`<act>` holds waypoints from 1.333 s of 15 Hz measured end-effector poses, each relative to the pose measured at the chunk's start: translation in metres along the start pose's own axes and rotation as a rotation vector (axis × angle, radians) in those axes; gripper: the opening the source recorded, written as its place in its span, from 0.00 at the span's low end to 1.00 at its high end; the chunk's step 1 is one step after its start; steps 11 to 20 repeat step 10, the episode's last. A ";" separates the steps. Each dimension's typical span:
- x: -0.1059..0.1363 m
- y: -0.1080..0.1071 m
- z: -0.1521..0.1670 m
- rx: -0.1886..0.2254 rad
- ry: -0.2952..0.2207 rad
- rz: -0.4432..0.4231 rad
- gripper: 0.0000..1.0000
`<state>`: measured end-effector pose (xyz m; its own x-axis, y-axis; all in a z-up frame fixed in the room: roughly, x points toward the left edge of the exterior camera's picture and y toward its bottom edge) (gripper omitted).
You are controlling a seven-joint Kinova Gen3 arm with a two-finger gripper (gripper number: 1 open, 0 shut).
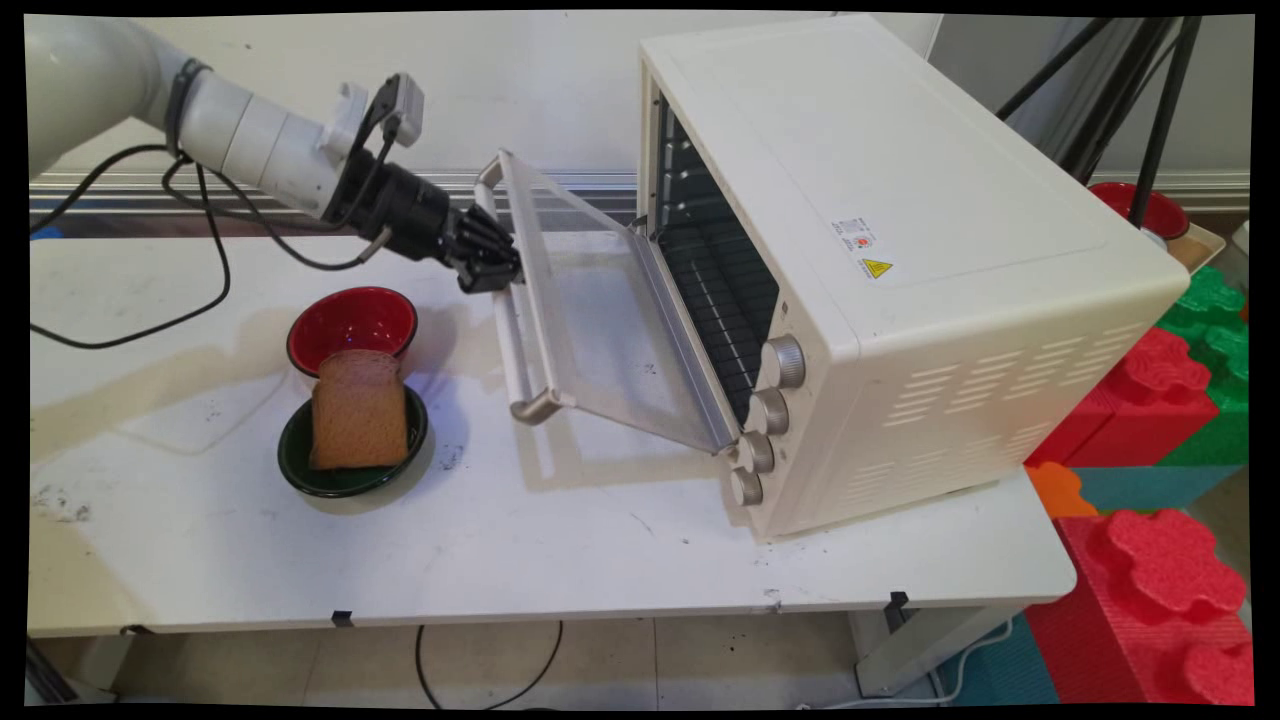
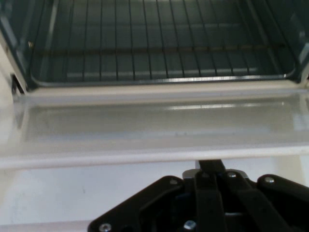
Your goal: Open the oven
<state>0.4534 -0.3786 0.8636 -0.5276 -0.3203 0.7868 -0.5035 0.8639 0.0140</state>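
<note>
The black gripper (image 1: 495, 272) is pressing, its fingers drawn together, against the handle edge of the toaster oven's glass door (image 1: 590, 320), which is hanging half open (rack bare inside), while the bread slice (image 1: 358, 410) is sitting in a green bowl (image 1: 345, 478).

2 bowls (image 1: 352, 325), 1 bread slice (image 1: 358, 410), 1 oven (image 1: 900, 270)

Oven (image 1: 900, 260) sat at table's (image 1: 600, 560) right end, door (image 1: 600, 320) dropped leftward; two bowls (image 1: 352, 325) left, bread (image 1: 358, 410) in nearer.

Bright even light – soft shadows on table (image 1: 600, 560); hand view hazy, glare on oven door (image 2: 154, 125).
</note>
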 end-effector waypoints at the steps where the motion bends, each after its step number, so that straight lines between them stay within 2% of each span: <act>1: -0.006 0.001 0.001 0.000 -0.010 -0.008 0.00; 10: -0.056 0.006 -0.005 -0.005 -0.075 -0.054 0.00; 20: -0.056 0.006 -0.005 -0.005 -0.075 -0.054 0.00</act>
